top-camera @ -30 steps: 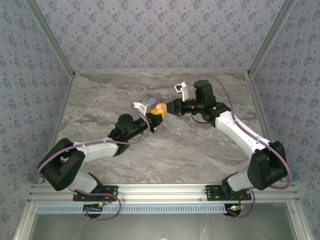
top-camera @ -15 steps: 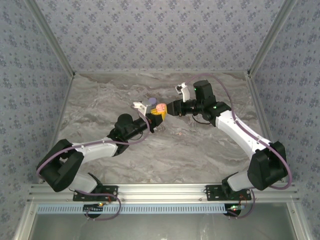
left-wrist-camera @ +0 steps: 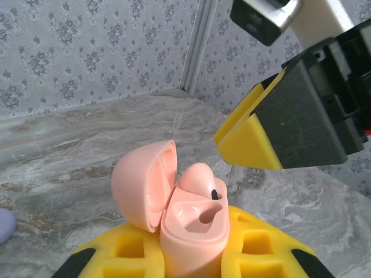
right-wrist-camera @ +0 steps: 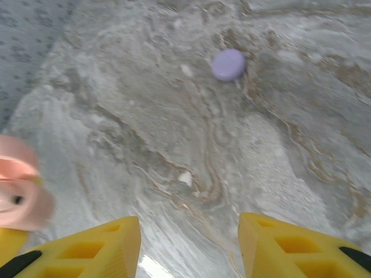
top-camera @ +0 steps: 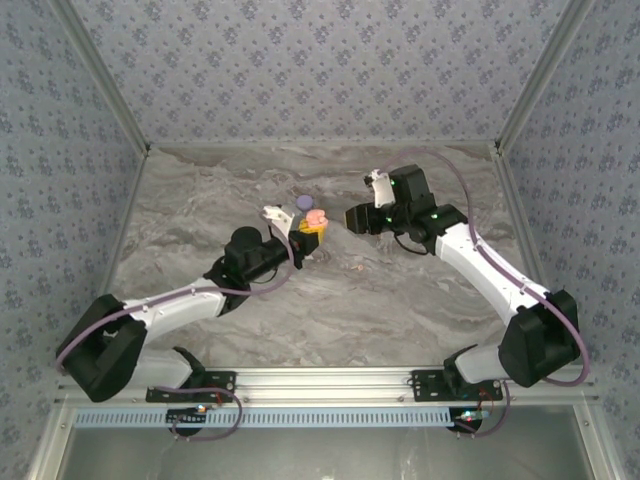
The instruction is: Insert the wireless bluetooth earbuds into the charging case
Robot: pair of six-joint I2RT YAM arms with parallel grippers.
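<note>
Marbled tabletop (top-camera: 400,300) below: raised left gripper (top-camera: 305,237) clasps the open pink charging case (left-wrist-camera: 191,223), right gripper (top-camera: 355,217) partly open opposite — left wrist view shows an earbud (left-wrist-camera: 197,176) seated.

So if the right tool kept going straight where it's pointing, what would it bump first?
Probably bare marble table, not a case. The open right tool aims between the pink case and the lilac case, though depth is unclear.

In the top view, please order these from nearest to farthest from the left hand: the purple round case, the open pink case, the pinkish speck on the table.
1. The open pink case: held in the left hand.
2. The purple round case: lying just beyond it.
3. The pinkish speck: lying to the right, toward the arm bases.
</note>
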